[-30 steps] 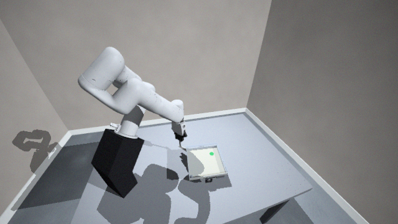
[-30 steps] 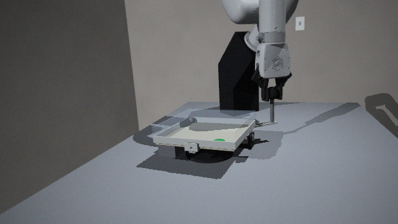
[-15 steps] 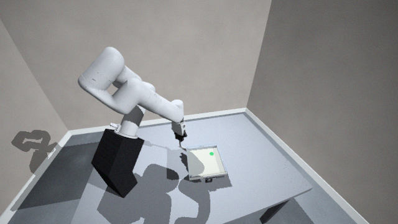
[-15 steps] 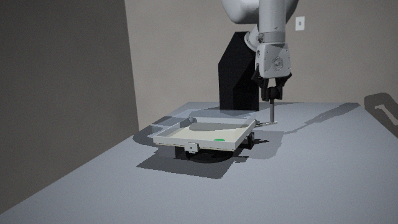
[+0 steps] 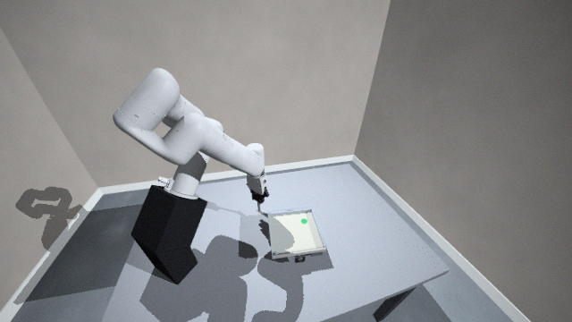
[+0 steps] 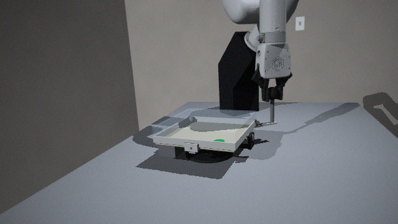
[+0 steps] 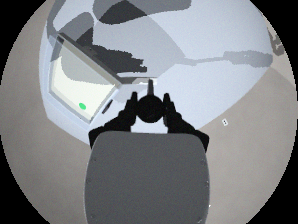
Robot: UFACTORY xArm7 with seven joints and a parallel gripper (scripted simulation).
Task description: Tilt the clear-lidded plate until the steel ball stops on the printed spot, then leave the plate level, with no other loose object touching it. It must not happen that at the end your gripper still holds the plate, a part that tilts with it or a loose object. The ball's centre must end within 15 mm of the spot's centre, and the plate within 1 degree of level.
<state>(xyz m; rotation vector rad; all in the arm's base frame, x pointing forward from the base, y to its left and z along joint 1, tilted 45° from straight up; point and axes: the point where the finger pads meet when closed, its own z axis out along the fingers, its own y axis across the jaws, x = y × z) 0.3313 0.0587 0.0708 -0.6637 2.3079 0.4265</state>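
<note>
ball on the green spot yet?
No: in the exterior view the steel ball sits in the plate's far-left corner, while the green spot lies by the near edge.

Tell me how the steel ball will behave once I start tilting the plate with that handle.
The ball sits in the plate's far corner, diagonally opposite the green spot. It will probably roll freely and overshoot. The rim should contain it. The gripper grips the upright handle, so small tilts likely suffice.

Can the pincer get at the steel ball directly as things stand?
Probably not: the ball sits under the plate's clear lid. The pincer is shut on the upright handle rod beside the plate.
</note>
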